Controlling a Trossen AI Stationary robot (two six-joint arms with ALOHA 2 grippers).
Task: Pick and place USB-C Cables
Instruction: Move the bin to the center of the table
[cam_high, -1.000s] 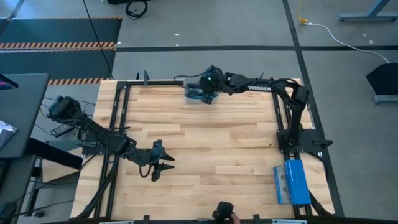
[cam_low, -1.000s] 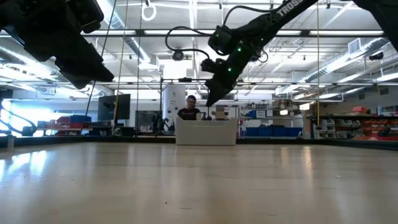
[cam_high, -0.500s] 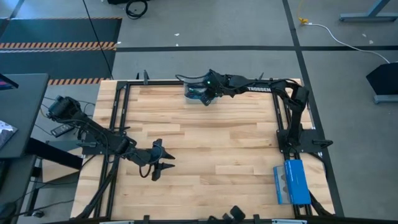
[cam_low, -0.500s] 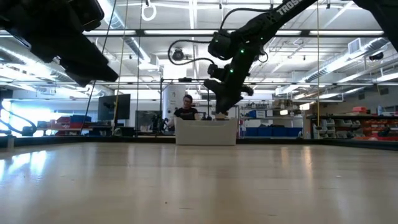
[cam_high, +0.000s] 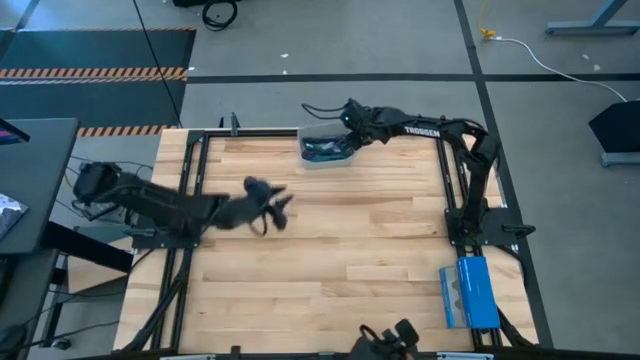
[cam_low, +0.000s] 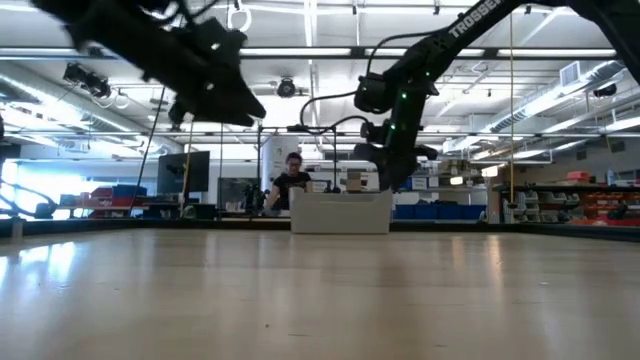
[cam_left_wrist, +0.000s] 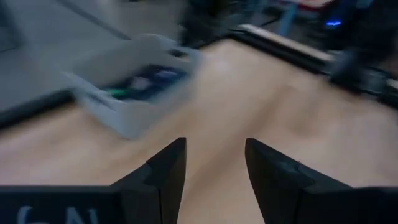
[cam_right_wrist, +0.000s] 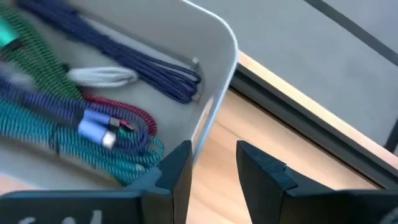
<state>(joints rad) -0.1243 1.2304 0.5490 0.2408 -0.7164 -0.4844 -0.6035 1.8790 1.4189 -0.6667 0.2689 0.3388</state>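
Note:
A pale open bin (cam_high: 308, 135) stands at the table's far edge, also seen in the low view (cam_low: 340, 212). In it lie the USB-C cables (cam_right_wrist: 93, 112): a dark blue bundle (cam_right_wrist: 137, 56), a green one (cam_right_wrist: 31, 56), a teal one (cam_right_wrist: 56, 140), a red-magenta one (cam_right_wrist: 124, 115) and a white-grey one (cam_right_wrist: 102, 76). My right gripper (cam_right_wrist: 214, 165) is open at the bin's right end, with a finger on either side of the wall (cam_right_wrist: 214, 106). My left gripper (cam_high: 270, 205) is open and raised above the table, left of and nearer than the bin (cam_left_wrist: 130, 93). My right gripper stands astride the bin's end wall (cam_right_wrist: 208, 127), slanting down from the far right. I cannot tell whether either finger touches the wall. It touches no cable.
A blue box (cam_high: 468, 292) lies at the table's near right corner. Black frame rails (cam_high: 195, 200) run along the table's sides. Bare wood (cam_high: 350, 250) spans the middle and near part. Behind the bin, in the low view, a person (cam_low: 290, 180) is in the room.
My left arm has swung quickly from the near left of the table up and toward the far edge and the bin. My right gripper has moved from above the bin's middle toward the table's right and down to the bin's end wall. The bin has shifted slightly to the right.

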